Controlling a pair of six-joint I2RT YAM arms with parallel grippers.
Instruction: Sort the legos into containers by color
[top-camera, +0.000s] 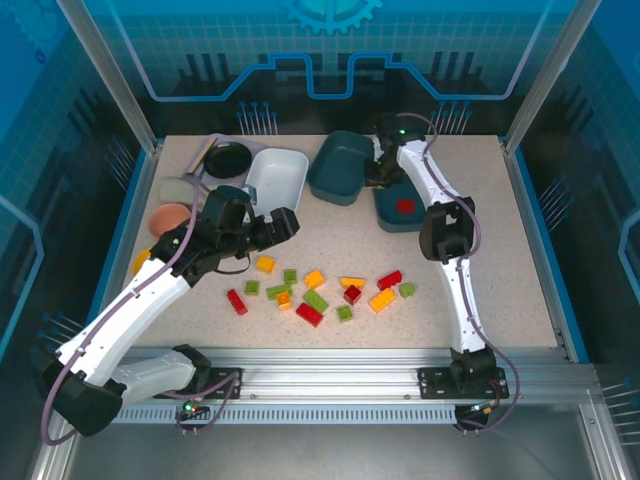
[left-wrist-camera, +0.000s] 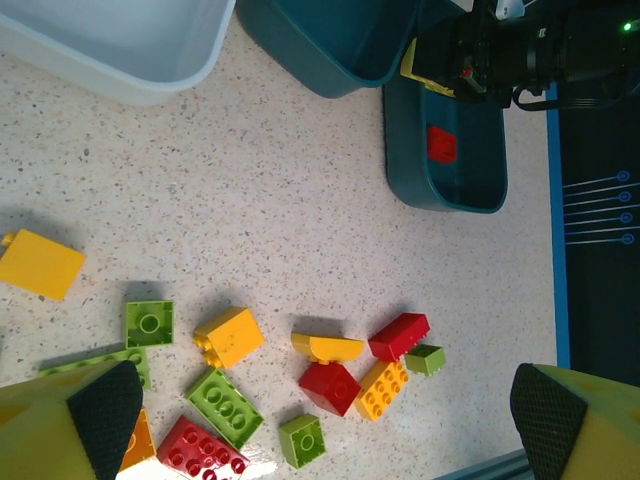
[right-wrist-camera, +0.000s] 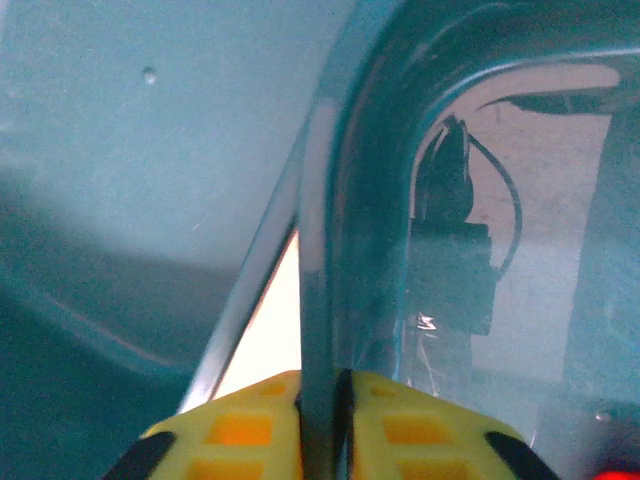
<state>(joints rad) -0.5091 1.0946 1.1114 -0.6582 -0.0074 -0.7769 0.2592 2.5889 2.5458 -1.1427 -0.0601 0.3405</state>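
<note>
Two states are showing: right pincer is clenching a stiff tub wall; left pincer is gaping over legos, likely hard, light and slick; flat sides are offering the hold.

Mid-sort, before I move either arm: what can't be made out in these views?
Top view: the right gripper covers its own jaws; which tub they pinch is unclear.
Right wrist view: blurred close-up; the teal tub wall blocks only a strip of its inside.
Left wrist view: an orange brick sits half behind a finger pad.
</note>
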